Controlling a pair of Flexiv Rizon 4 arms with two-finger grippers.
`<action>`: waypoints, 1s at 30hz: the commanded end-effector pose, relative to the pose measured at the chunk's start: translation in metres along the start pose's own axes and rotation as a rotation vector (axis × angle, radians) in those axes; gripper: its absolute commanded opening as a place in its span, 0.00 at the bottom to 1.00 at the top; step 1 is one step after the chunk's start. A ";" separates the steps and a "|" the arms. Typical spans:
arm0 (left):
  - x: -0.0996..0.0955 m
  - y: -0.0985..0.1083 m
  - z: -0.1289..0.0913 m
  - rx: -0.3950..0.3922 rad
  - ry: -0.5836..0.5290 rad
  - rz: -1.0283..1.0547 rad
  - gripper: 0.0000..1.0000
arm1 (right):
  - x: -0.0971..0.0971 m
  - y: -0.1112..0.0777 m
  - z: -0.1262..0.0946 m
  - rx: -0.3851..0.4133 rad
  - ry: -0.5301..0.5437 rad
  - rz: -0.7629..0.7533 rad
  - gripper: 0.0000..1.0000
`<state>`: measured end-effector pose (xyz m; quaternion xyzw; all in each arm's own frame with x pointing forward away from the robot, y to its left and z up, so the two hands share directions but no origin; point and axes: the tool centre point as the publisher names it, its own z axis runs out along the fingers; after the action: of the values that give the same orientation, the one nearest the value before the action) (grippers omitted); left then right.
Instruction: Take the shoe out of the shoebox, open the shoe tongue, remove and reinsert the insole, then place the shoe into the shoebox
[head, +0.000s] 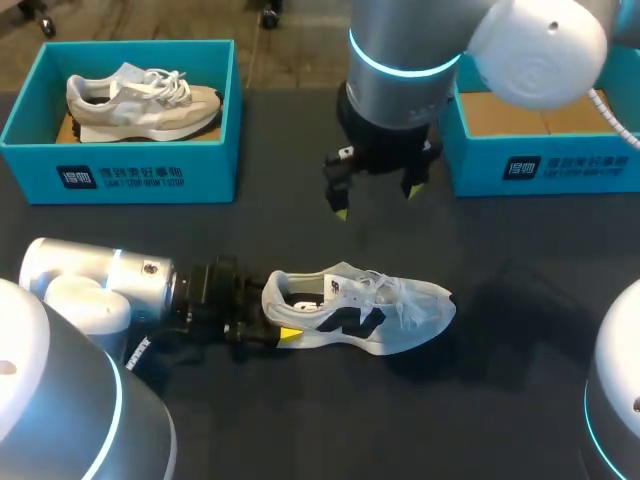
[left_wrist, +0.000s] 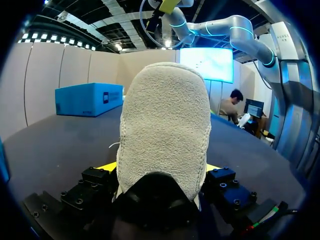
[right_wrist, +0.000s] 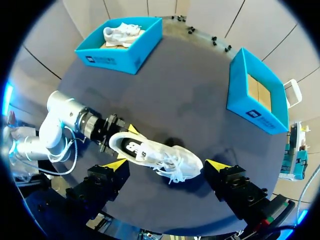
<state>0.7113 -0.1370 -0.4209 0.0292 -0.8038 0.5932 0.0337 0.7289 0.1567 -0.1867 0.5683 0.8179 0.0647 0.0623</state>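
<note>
A white mesh sneaker (head: 370, 310) with a dark side logo lies on its sole on the dark table, toe pointing right. My left gripper (head: 278, 316) comes in low from the left, and its yellow-tipped fingers press both sides of the heel. In the left wrist view the grey suede heel (left_wrist: 165, 130) fills the space between the fingers (left_wrist: 107, 166). My right gripper (head: 377, 200) hangs open above the table behind the shoe; in its own view the sneaker (right_wrist: 160, 157) lies below the spread fingertips. The empty blue shoebox (head: 540, 165) stands at the back right.
A second blue shoebox (head: 30, 110) at the back left holds a beige sneaker (head: 140, 100). The right arm's body (head: 400, 60) rises over the table's back middle. Bare dark tabletop (head: 420, 420) lies in front of the shoe.
</note>
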 end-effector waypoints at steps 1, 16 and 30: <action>-0.002 0.002 0.001 -0.004 0.001 -0.001 0.00 | -0.002 -0.001 0.011 -0.028 -0.005 0.100 1.00; -0.002 0.002 0.001 -0.004 0.001 -0.001 0.00 | 0.017 -0.008 0.054 -0.070 -0.084 0.364 1.00; -0.002 0.002 0.001 -0.004 0.001 -0.001 0.00 | 0.037 -0.008 0.088 -0.046 -0.130 0.324 1.00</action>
<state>0.7113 -0.1370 -0.4209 0.0291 -0.8038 0.5932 0.0337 0.7225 0.1797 -0.2669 0.6942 0.7090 0.0610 0.1087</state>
